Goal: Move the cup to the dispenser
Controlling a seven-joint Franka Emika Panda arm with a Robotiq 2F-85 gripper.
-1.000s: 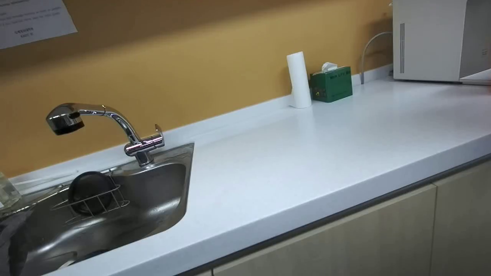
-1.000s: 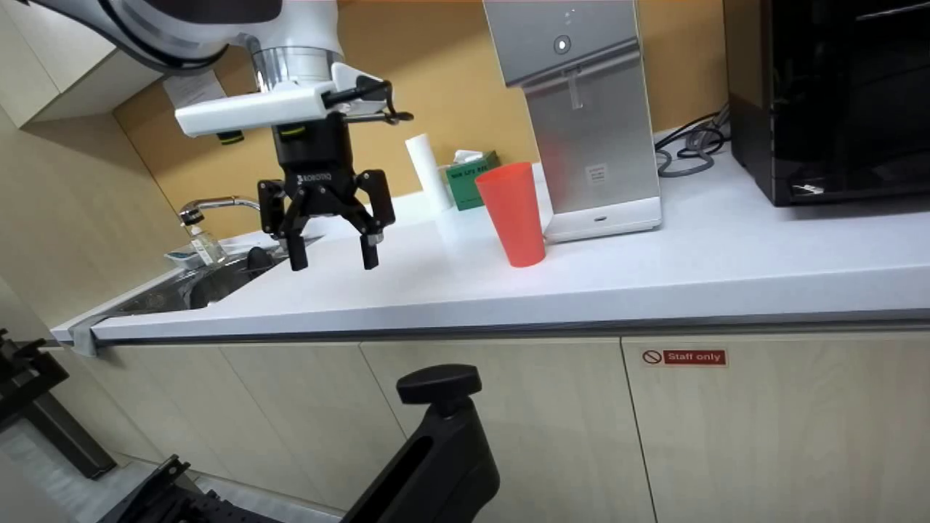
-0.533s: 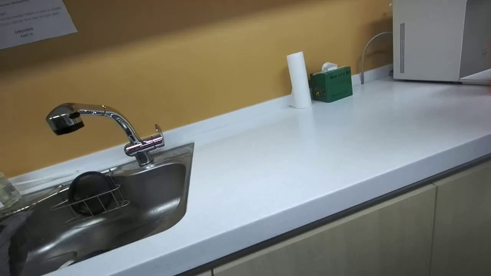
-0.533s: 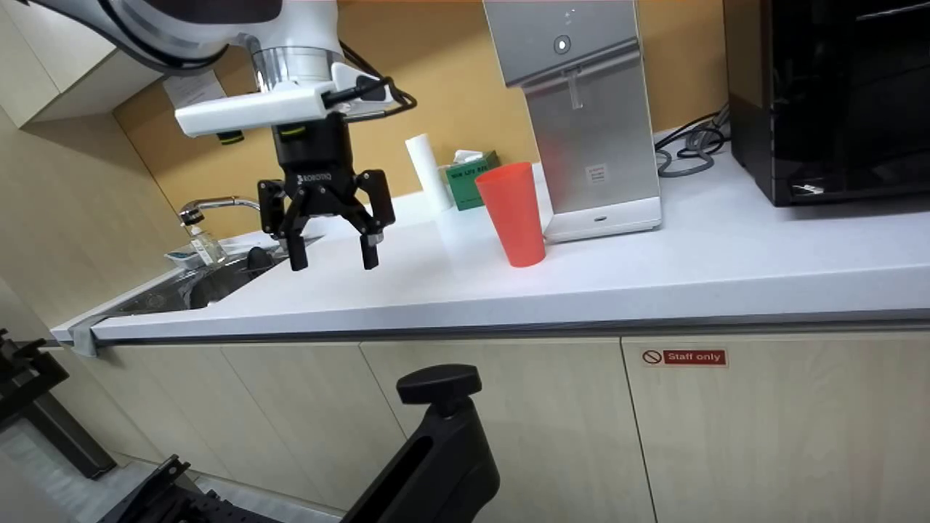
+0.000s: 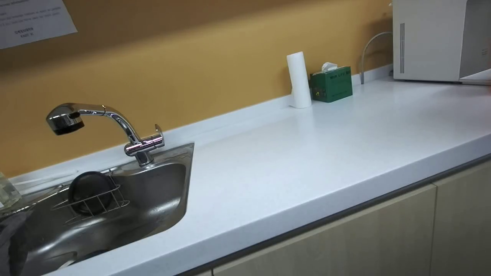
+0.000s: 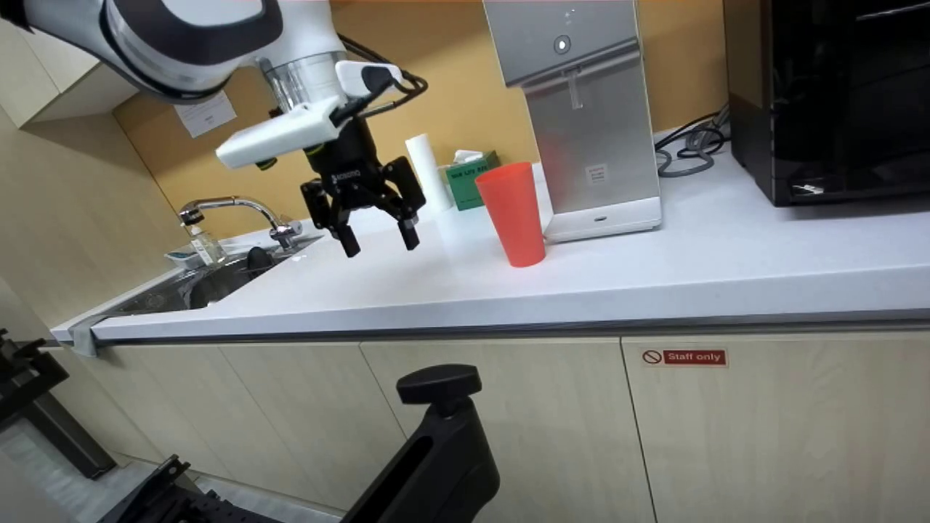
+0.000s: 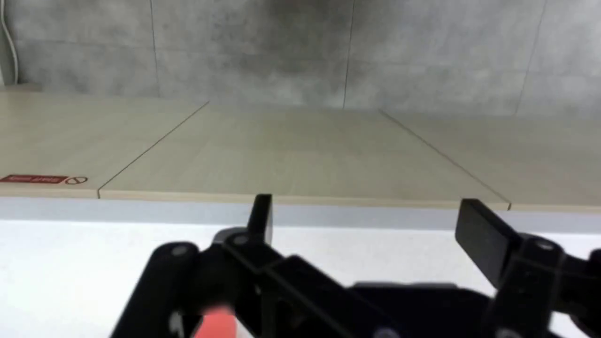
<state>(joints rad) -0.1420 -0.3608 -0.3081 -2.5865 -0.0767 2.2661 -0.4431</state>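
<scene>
Black and spread wide, the gripper (image 6: pixel 380 242) has just swung toward the cup (image 6: pixel 512 214) in an exterior view and points almost straight down now, its fingertips (image 6: pixel 410 237) with nothing between them. Right of the jaws and apart from them, the red cup stands upright where it was, just beside the foot of the dispenser (image 6: pixel 592 138); I cannot tell whether they touch. It is not under the spout (image 6: pixel 574 88), so I judge this the approach, with the grasp and the move both ahead of me. In the wrist view I get only a blurred bit of red past the gripper, probably the cup, so I would not line up by it.

Far left of the jaws I have the steel sink (image 5: pixel 163 184), with the tap (image 5: pixel 122 124) over it. Beneath the jaws runs the smooth white counter (image 6: pixel 392 280), where I expect a light cup to slide if nudged. Behind the jaws and to their right, the paper roll (image 6: pixel 432 171) and the green tissue box (image 6: pixel 471 179) stand by the orange wall (image 6: pixel 458 43). Farther right, past the dispenser, come a "Staff only" sign (image 6: pixel 684 357) on the pale cupboards (image 6: pixel 559 428) below, then cables (image 6: pixel 697 151) and a black box (image 6: pixel 843 109), perhaps a microwave.
</scene>
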